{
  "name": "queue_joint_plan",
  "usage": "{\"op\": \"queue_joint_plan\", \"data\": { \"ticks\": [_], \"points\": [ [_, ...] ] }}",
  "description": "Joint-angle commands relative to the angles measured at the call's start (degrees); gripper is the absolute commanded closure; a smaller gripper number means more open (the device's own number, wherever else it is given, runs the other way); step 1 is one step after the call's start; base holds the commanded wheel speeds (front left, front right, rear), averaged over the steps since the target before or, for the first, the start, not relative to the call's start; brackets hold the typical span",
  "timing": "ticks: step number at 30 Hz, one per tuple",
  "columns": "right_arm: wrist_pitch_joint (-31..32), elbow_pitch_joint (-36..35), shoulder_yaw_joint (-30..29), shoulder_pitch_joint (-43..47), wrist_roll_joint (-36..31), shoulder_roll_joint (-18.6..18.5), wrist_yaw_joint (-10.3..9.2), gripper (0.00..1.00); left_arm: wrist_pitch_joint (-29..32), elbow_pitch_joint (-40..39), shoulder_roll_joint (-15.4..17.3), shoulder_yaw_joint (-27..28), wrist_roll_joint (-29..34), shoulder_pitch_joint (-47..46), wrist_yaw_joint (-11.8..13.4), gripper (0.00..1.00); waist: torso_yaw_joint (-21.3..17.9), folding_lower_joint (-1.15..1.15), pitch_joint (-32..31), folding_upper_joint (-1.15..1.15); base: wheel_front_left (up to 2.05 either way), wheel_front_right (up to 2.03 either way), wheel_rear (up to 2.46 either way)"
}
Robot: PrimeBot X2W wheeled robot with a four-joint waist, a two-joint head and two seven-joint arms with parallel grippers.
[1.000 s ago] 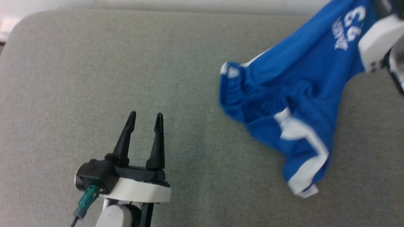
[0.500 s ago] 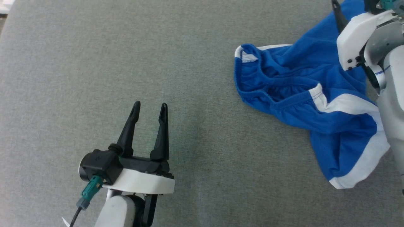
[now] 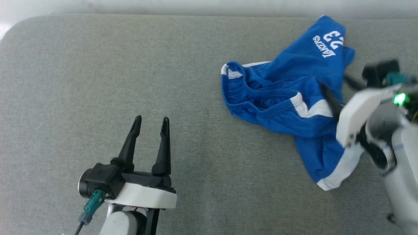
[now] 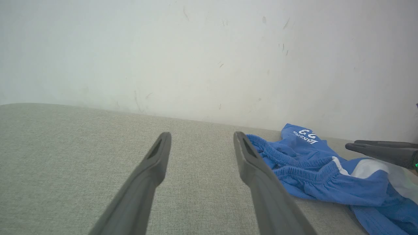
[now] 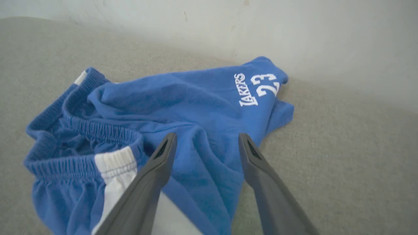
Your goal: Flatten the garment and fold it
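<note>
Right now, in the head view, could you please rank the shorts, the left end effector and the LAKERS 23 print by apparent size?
1. shorts
2. left end effector, though nearness to the camera enlarges it
3. LAKERS 23 print

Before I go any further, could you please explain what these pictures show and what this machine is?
This is a wheeled robot with two arms, each ending in a two-fingered gripper. One picture comes from a camera on its head, looking down; the other two come from cameras on each wrist, looking along that gripper's fingers. On the grey fabric surface lie crumpled blue shorts with white trim and a "LAKERS 23" print, not yet flattened. The left gripper is open over bare surface, away from the shorts. The right gripper is open too, its fingers spread above the shorts. Nothing is held.
</note>
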Motion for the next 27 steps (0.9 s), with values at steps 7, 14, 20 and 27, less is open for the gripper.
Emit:
{"op": "queue_joint_plan", "data": {
  "ticks": [7,14,20,27],
  "points": [
    [8.47,-10.96,1.8,10.11,3.59,-4.34,-0.05,0.0,-0.26,0.0,-0.08,0.3,0.51,0.98,-1.13,0.0,0.03,0.01,-0.54,-0.01,0.0,0.0,0.0],
    [12.41,-13.22,3.23,11.74,3.51,-4.48,-0.05,0.88,-0.26,0.31,-0.08,-0.38,0.38,0.38,-1.25,0.0,1.36,0.01,0.25,-0.01,0.0,0.0,0.0],
    [12.26,-15.86,2.19,11.6,1.7,-3.34,-0.05,1.0,-0.26,1.15,-0.08,-0.43,0.38,0.74,-1.09,0.0,1.55,0.01,-0.82,-0.01,0.0,0.0,0.0],
    [8.5,-22.06,5.15,8.49,1.02,-1.55,-0.05,1.0,-0.26,1.8,-0.08,0.27,0.58,1.69,-0.82,0.0,0.58,0.01,-4.6,-0.01,0.0,0.0,0.0]
  ]
}}
